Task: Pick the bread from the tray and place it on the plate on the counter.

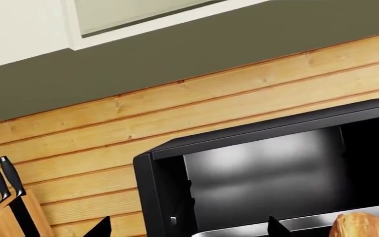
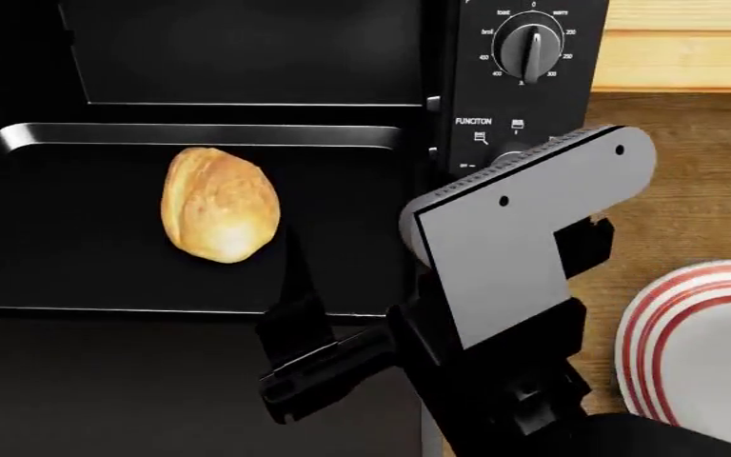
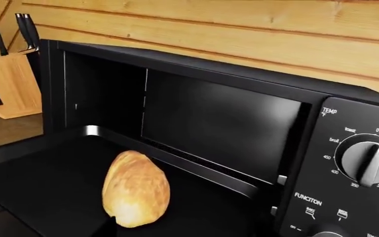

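bread [image 2: 220, 204] lies on the tray [image 2: 35, 138], toward the left half of the head view, well apart from the plate [image 2: 702, 343] at the far right. its long axis runs roughly from 11 o'clock to 5 o'clock in that view, narrow end nearest the oven mouth and blunt end toward the robot.

from the bread, the right claw [image 2: 292, 309] sits at about 5 o'clock, just beside it and not touching. one dark finger [image 2: 297, 276] points toward 12 o'clock, close to the roll's lower right edge; the other cannot be picked out, so whether this claw is released or clenched cannot be told. it holds nothing.

the left claw [image 1: 186, 228] shows only two dark tips at the edge of its wrist view, spread apart and empty, with the bread off past one tip. the left arm does not appear in the head view, so the right arm is probably the nearer one and the likelier to make the grasp.

the plate rests on the table [image 2: 683, 171], at about 3 o'clock from the right arm.

count: one bread, one tray, one plate, two claws.
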Controlling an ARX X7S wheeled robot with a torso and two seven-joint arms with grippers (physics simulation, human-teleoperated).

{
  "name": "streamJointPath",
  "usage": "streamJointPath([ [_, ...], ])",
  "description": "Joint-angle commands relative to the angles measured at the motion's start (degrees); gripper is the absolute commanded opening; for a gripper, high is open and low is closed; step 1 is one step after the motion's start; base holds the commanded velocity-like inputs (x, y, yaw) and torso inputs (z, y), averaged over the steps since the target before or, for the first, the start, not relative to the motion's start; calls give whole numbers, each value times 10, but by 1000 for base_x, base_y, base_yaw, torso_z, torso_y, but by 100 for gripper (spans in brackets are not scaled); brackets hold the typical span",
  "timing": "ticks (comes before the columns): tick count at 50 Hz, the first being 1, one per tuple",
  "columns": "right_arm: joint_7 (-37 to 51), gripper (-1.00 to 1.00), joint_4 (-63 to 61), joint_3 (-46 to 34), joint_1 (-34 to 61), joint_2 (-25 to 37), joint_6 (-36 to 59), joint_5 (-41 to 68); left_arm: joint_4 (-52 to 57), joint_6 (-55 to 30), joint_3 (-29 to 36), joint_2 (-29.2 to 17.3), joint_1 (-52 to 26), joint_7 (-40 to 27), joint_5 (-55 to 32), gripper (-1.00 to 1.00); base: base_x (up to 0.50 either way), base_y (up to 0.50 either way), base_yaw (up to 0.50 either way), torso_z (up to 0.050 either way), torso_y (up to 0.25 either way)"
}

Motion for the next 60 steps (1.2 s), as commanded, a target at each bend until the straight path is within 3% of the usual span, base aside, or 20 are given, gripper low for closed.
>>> streamJointPath([
  [1,-36,100,42,-12,31,-17,15,17,-2,8,7,-5,2,-3,1,100,0,0,0,0,0],
  [60,-232,100,302,-116,158,-138,59,-54,-8,22,26,-34,2,-19,-16,100,0,0,0,0,0],
])
